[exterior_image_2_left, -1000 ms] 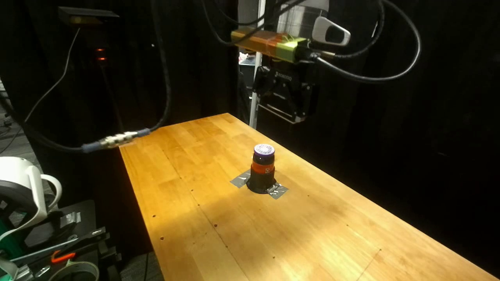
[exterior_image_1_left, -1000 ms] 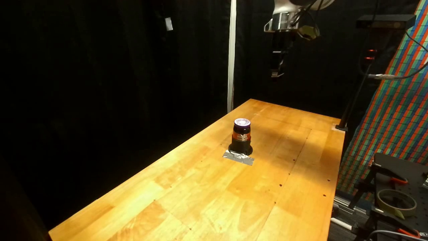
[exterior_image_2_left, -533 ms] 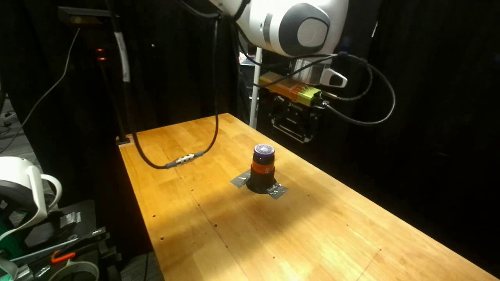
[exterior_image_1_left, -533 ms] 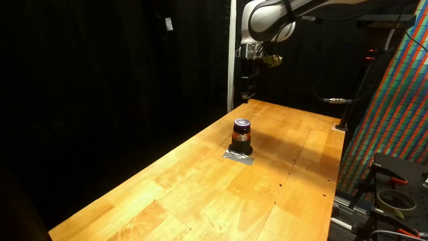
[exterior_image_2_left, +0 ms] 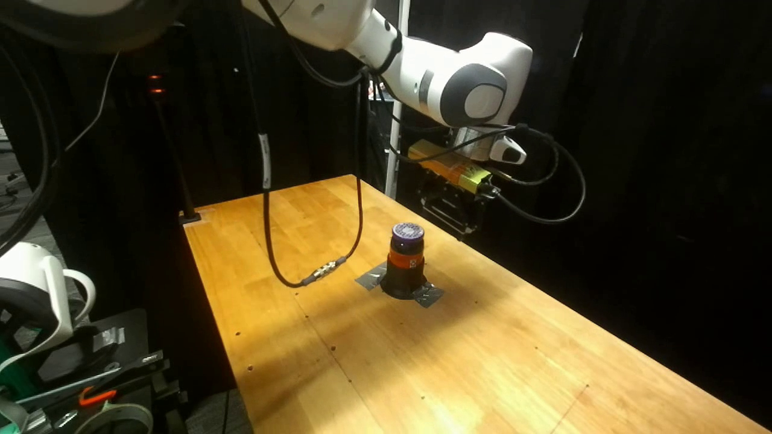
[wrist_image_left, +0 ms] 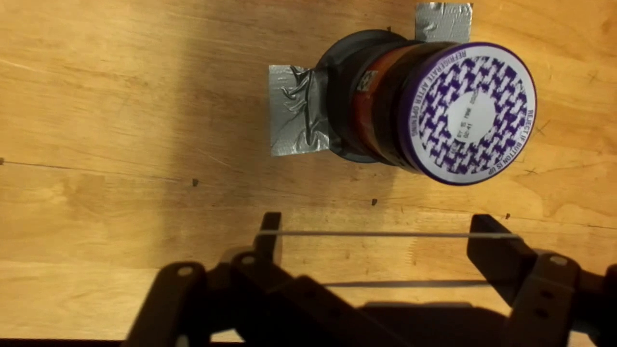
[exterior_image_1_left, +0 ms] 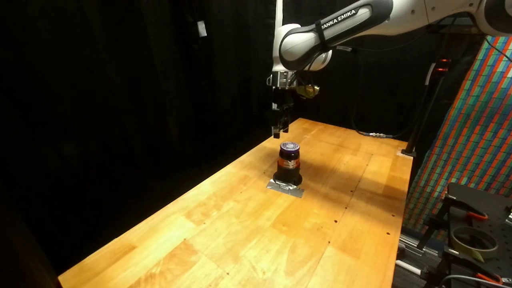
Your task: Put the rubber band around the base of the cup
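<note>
The cup, a dark jar with an orange-red band and a purple-and-white lid, stands upright on the table in both exterior views (exterior_image_1_left: 289, 163) (exterior_image_2_left: 406, 259) and in the wrist view (wrist_image_left: 385, 103). Its lower part sits in a black flared base (exterior_image_2_left: 403, 284). My gripper (wrist_image_left: 378, 219) is open, fingers spread wide. A thin pale rubber band (wrist_image_left: 376, 234) is stretched around both fingers, its two strands spanning the gap. In both exterior views the gripper (exterior_image_1_left: 281, 133) (exterior_image_2_left: 447, 224) hangs above and beside the cup, apart from it. Nothing shows around the cup's base except tape.
Silver tape (wrist_image_left: 299, 111) fixes the base to the wooden table (exterior_image_1_left: 256, 232). The table's long edge runs close to the gripper side. A cable with a metal connector (exterior_image_2_left: 325, 270) hangs low over the table. A side stand holds a tape roll (exterior_image_1_left: 475, 242).
My arm has come down and over the table, bringing the gripper with the stretched band lower and nearer to the cup. The cable has swung along. The cup has not moved.
</note>
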